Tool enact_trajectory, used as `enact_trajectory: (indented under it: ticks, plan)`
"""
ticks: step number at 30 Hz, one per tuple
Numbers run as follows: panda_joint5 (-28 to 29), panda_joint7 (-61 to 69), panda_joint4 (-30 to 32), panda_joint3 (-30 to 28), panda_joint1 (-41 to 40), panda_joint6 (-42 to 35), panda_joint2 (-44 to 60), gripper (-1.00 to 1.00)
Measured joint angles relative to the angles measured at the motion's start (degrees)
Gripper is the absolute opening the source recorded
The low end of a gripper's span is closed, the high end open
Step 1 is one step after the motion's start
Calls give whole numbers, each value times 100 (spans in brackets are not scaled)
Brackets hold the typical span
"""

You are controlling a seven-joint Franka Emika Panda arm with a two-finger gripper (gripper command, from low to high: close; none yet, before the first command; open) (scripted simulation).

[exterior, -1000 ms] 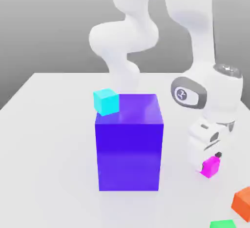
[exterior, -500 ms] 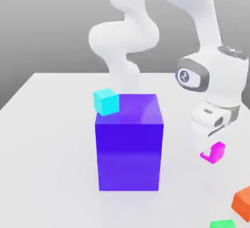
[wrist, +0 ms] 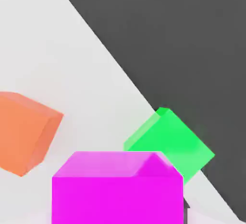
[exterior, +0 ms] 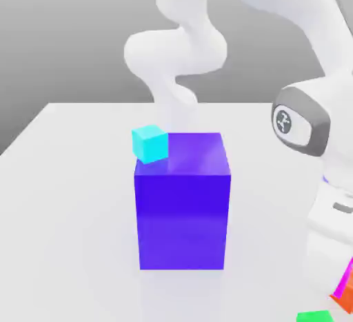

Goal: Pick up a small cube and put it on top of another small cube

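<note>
The small cube (wrist: 117,187), bright magenta-pink, sits close in front of the hand camera, and a thin sliver of it (exterior: 345,277) peeks out under the hand at the exterior view's lower right. My gripper (exterior: 339,272) is shut on this cube and holds it just above the table. An orange cube (exterior: 347,298) lies right beside the held cube, and a green cube (exterior: 316,316) lies a little nearer the front edge. In the hand view, the orange cube (wrist: 24,132) and the green cube (wrist: 170,141) lie on the table beyond the held cube.
A big blue-purple block (exterior: 182,207) stands mid-table, with a cyan cube (exterior: 150,142) on top at its edge on the exterior view's left. The white table (exterior: 69,210) ends close to the green cube. The arm's white links (exterior: 179,58) rise behind the block.
The gripper closed on the magenta cube, lifted it, then carried it toward the exterior view's right and down, next to the orange cube. The block and cyan cube stayed put.
</note>
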State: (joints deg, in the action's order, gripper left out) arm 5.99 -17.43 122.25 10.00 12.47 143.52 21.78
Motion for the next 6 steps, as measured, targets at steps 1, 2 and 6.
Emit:
enact_trajectory:
  ticks: [1,2,6]
  plan:
    - [49,5,-52,-37,10,131,184,-100]
    - [100,-10,-85,-81,35,292,380,-100]
    - [149,-33,-107,-110,50,432,547,100]
